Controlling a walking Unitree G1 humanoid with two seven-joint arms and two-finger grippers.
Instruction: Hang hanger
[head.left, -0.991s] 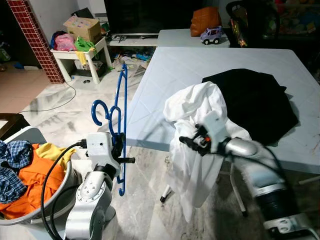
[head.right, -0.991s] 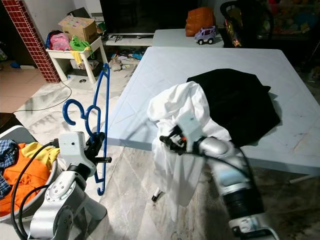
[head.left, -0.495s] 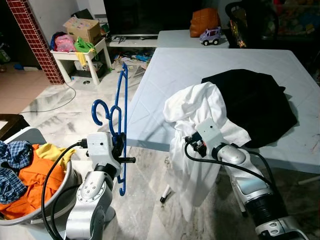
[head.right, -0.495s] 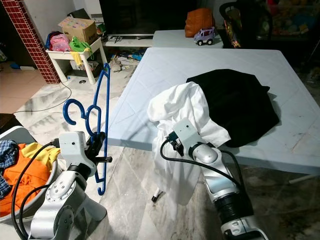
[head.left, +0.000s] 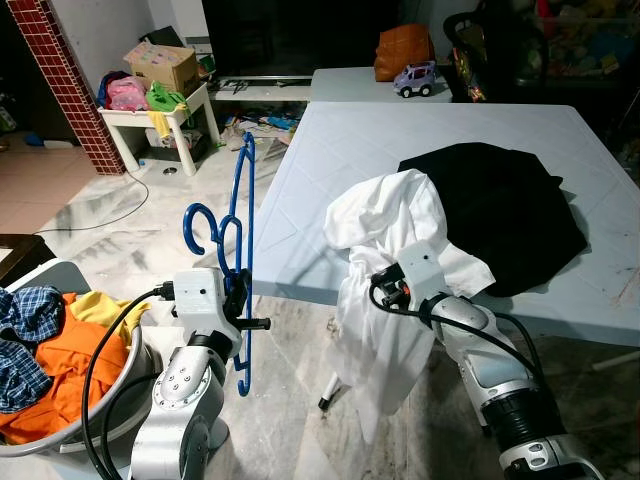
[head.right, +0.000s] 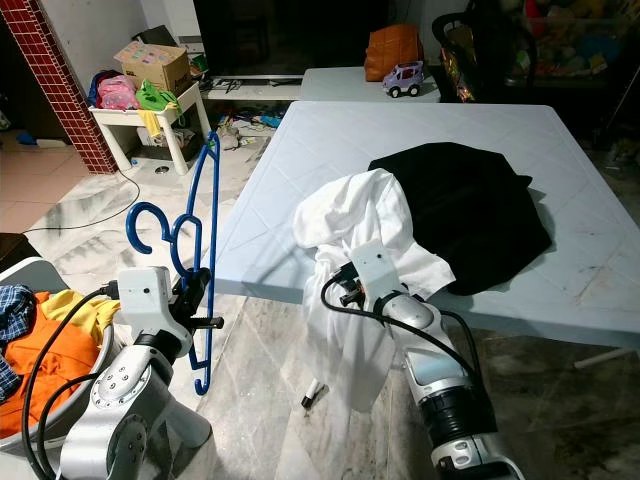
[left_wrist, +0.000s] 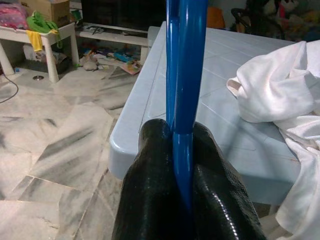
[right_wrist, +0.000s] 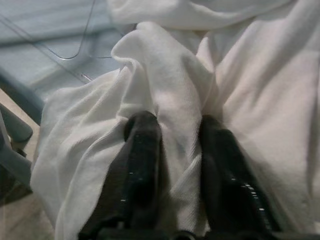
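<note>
A blue plastic hanger (head.left: 240, 225) stands upright at my left, hook toward the left, with my left gripper (head.left: 238, 300) shut on its lower bar; the left wrist view has both fingers (left_wrist: 150, 165) clamped on the blue bar (left_wrist: 187, 60). A white shirt (head.left: 390, 215) lies bunched on the front edge of the pale blue table (head.left: 330, 150) and hangs down toward the floor. My right gripper (head.left: 378, 290) is pushed into the hanging cloth just below the table edge. In the right wrist view a raised fold of the shirt (right_wrist: 170, 75) sits between the two open fingers (right_wrist: 142, 150).
A black garment (head.left: 500, 210) is spread on the table behind the shirt. At my left stands a white laundry basket (head.left: 135, 385) holding orange and checked clothes. A small white side table (head.left: 180, 105), a brick pillar (head.left: 60, 70) and floor clutter lie beyond; marble floor lies between.
My right gripper has moved slightly down into the hanging white shirt and now has a fold between its fingers. The left arm and hanger have stayed put; the camera shifted slightly.
</note>
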